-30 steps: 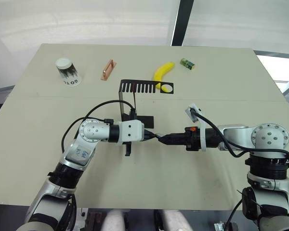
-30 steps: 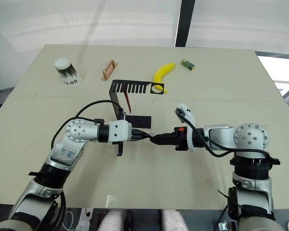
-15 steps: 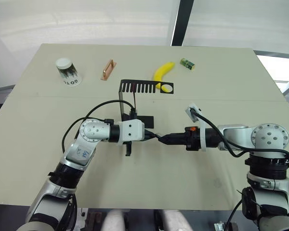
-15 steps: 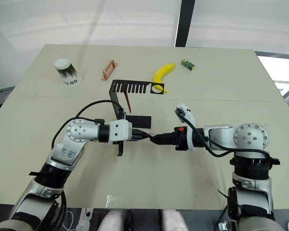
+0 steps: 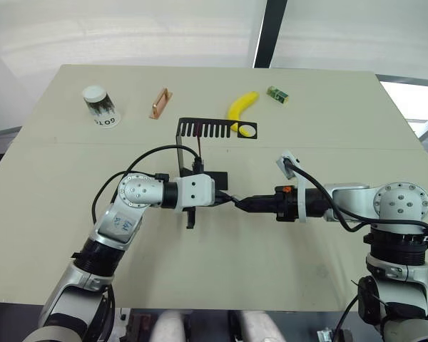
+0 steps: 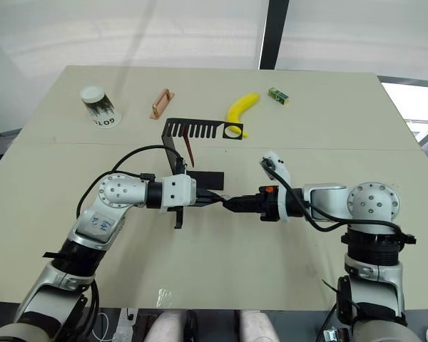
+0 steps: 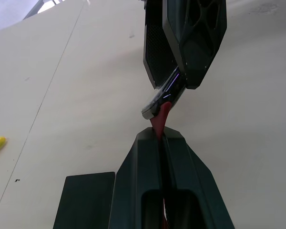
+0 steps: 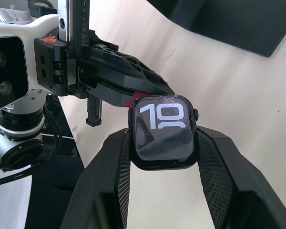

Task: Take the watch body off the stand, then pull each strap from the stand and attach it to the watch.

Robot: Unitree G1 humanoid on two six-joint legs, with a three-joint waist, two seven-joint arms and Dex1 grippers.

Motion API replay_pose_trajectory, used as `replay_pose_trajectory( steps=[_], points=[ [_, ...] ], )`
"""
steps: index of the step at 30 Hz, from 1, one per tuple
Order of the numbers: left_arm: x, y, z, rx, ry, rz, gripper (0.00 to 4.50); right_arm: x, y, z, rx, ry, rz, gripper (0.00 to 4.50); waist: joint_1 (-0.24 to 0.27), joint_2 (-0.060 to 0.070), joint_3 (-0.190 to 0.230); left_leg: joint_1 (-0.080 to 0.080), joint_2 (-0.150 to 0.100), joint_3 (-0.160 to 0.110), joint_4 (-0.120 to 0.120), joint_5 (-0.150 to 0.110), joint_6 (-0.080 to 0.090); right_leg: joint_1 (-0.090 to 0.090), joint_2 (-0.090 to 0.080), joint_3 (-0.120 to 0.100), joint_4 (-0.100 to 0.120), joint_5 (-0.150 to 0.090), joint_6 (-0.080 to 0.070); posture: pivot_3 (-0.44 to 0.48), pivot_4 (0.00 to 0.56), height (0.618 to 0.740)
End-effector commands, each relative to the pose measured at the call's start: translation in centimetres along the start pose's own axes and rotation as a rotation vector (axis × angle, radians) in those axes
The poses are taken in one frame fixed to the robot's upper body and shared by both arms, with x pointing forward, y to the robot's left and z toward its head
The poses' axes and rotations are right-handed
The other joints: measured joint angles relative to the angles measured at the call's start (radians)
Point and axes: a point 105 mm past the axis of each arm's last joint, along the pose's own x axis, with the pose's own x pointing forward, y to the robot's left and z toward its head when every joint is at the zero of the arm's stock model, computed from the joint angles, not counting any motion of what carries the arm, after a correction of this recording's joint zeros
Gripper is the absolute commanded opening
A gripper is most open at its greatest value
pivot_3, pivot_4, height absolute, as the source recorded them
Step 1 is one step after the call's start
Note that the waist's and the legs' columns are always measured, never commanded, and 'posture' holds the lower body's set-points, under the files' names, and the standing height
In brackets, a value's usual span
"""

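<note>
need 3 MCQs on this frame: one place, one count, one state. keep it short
1. Where is the watch body?
A. on the stand
B. between the right gripper fingers
C. beside the banana

2. How many straps hang on the stand?
A. none
B. one
C. three

3. The left gripper is:
A. wide open
B. shut on a strap
C. holding the cup

Answers: 1 B, the right wrist view shows it clamped. 2 B, one maroon band hangs from the comb. 3 B, red strap end pokes from its shut fingers.
</note>
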Motion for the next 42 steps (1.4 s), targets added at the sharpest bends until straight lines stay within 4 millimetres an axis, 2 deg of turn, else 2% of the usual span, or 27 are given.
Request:
replay_pose_trajectory(
  steps=[1,12,42],
  points=[
    [1.1,0.13,2.9,0.073,-0.101,-0.007,0.0,0.93,1.48,-0.19,-0.048,0.03,0.059,1.52,0.0,0.0,0.0,0.0,0.0,0.0,0.0,0.0,0.0,0.0,0.0,0.0,0.0,0.0,0.0,0.0,0.15,0.74],
    [1.28,0.12,2.91,0.073,-0.105,-0.004,0.0,1.03,1.16,0.05,0.003,0.014,0.076,1.52,0.0,0.0,0.0,0.0,0.0,0.0,0.0,0.0,0.0,0.0,0.0,0.0,0.0,0.0,0.0,0.0,0.15,0.74],
    [1.33,0.2,2.7,0.071,-0.097,-0.007,0.0,1.0,1.6,-0.44,-0.071,0.042,0.05,1.52,0.0,0.0,0.0,0.0,0.0,0.0,0.0,0.0,0.0,0.0,0.0,0.0,0.0,0.0,0.0,0.0,0.15,0.74]
  ],
)
